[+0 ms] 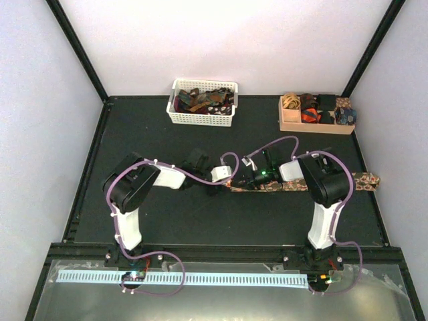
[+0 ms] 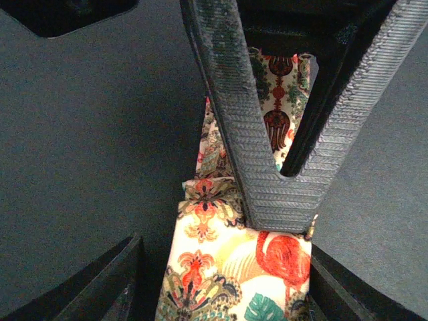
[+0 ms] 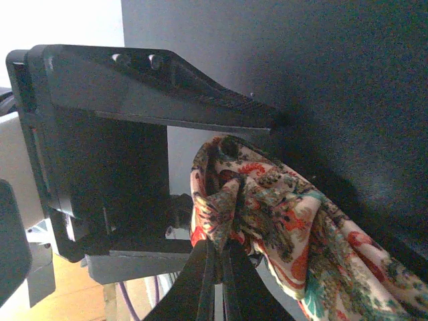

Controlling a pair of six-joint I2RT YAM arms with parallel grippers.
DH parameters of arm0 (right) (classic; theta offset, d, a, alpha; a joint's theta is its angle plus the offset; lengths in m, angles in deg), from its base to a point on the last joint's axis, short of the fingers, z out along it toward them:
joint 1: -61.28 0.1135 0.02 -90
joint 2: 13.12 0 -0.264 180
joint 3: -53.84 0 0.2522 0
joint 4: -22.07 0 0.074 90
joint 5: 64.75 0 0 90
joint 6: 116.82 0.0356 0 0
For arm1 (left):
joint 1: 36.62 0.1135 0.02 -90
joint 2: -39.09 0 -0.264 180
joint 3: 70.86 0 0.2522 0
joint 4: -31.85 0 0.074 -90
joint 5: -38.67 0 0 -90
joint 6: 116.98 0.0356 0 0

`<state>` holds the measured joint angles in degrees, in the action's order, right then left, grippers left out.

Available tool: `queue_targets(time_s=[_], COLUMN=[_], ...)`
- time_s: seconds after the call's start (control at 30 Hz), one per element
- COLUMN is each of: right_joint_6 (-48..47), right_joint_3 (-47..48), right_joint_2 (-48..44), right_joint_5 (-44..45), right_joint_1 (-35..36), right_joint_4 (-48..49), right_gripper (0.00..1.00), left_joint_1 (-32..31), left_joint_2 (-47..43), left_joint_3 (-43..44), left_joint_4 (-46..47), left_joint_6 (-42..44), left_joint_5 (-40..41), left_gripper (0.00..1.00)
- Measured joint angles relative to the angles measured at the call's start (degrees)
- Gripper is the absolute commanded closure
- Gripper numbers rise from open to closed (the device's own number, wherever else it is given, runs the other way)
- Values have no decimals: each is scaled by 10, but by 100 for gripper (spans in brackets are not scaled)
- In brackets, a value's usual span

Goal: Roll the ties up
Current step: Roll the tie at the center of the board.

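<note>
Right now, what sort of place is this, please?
Probably a lab robot test cell. Plain white walls box in a black table, the left arm and right arm are bolted at its near edge, a floral tie lies across it, and a basket of ties stands behind.

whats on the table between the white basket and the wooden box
Nothing. In the top view, the stretch of black tabletop between the white basket and the wooden box is bare.
</note>
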<state>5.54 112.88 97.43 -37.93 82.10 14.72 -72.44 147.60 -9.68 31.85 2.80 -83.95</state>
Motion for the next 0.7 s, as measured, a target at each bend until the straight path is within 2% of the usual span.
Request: queue_targets(time_s=[0.07,0.17,0.27,0.7], right_joint_6=[2,8,5,-52], right_joint_3=[0,0,0,0], right_joint_2=[-3,-3,-3,-7], right_joint_5=[0,0,-1,-11], right_joint_1=[0,0,-3,-37], right_joint_4=[0,0,-4,-70], right_gripper=[99,99,99,99], left_joint_1=[-2,-6,-10,-15], left_joint_2=[0,0,0,-2], left_joint_3=[0,0,1,4], left_joint_4=[-2,-2,-2,-11], left_joint_6=[2,5,7,10], left_joint_5=[0,4,8,12], left_gripper=[40,53,61,66])
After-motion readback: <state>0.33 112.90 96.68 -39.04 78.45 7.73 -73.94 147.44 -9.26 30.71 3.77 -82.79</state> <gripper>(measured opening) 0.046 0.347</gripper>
